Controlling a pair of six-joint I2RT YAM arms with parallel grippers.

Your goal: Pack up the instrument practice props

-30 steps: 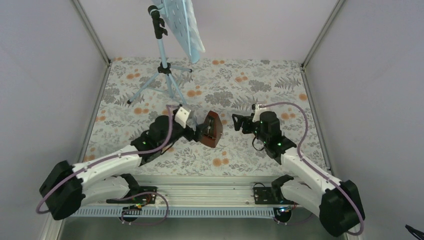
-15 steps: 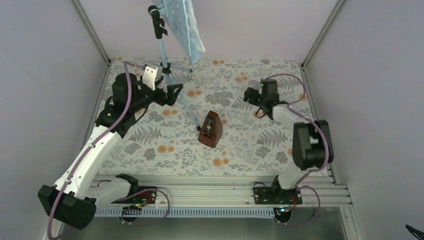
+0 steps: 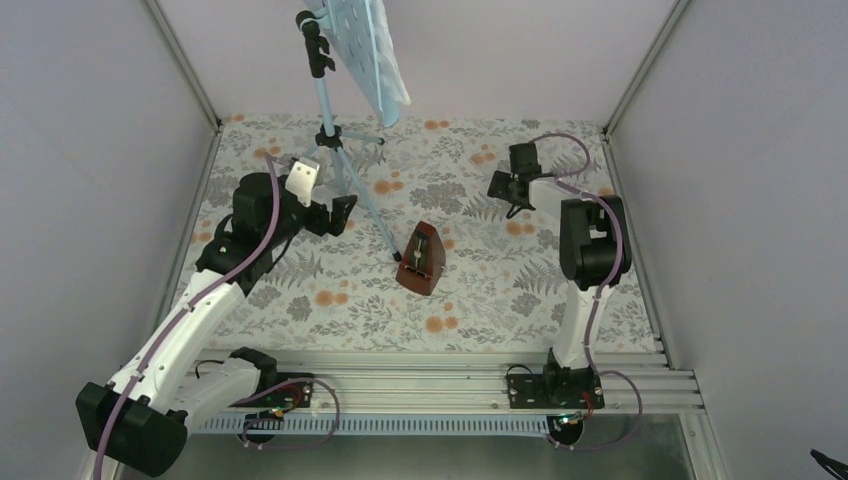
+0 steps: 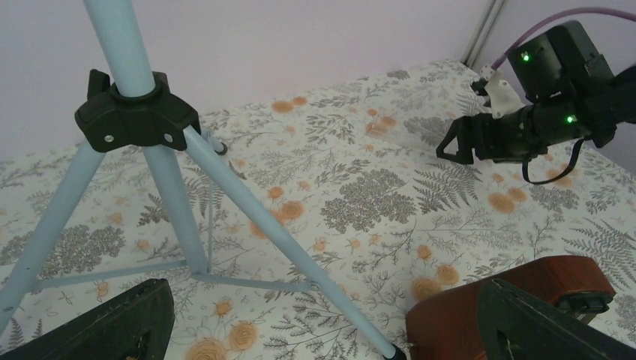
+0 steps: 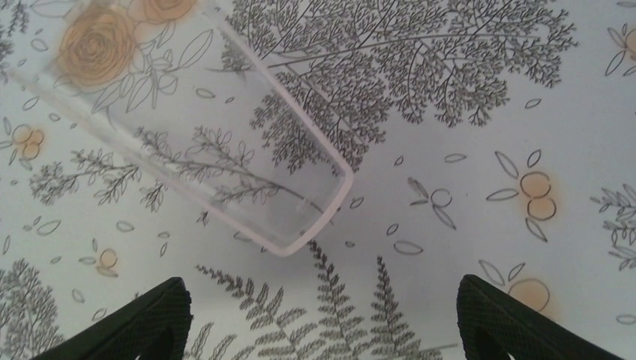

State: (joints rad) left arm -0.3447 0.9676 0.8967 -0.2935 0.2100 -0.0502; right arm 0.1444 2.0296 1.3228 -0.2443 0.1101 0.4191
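Observation:
The light-blue music stand (image 3: 326,110) stands at the back left, its hole-dotted plate (image 3: 358,45) tilted high up. I cannot tell any sheet-music pages apart from the plate. The brown wooden metronome (image 3: 421,258) stands mid-table, by the foot of one tripod leg. My left gripper (image 3: 343,210) is open and empty, beside that leg, left of the metronome. In the left wrist view the tripod hub (image 4: 136,116) is upper left, the metronome (image 4: 504,304) is at the lower right by one finger, and the gripper (image 4: 322,330) is open. My right gripper (image 3: 506,190) is open and empty at the back right.
A clear plastic piece (image 5: 202,142) with a rounded corner lies flat on the floral cloth just ahead of my open right gripper (image 5: 322,322). The right arm (image 3: 590,240) is folded upright. Grey walls close in the back and both sides.
A second ago both grippers were beside the metronome. The left has swung back-left to the stand's legs and the right has swung to the back right. The metronome has not moved.

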